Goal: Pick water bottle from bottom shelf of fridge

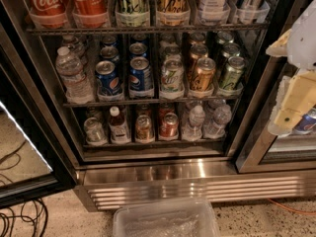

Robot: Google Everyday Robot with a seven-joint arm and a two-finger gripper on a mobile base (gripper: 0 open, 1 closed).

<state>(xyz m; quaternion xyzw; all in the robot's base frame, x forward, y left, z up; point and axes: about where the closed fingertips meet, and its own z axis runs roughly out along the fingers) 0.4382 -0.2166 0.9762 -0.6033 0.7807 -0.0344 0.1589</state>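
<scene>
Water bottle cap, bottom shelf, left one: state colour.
White, camera view; small clear ribbed plastic bottle. Tool: far right.

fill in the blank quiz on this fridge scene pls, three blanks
1. The water bottle stands on the ___ shelf of the fridge.
2. The small labelled bottle on that same shelf has a ___ cap.
3. The end effector hangs at the ___ side of the view, outside the racks.

Missing words: bottom; white; right
</scene>
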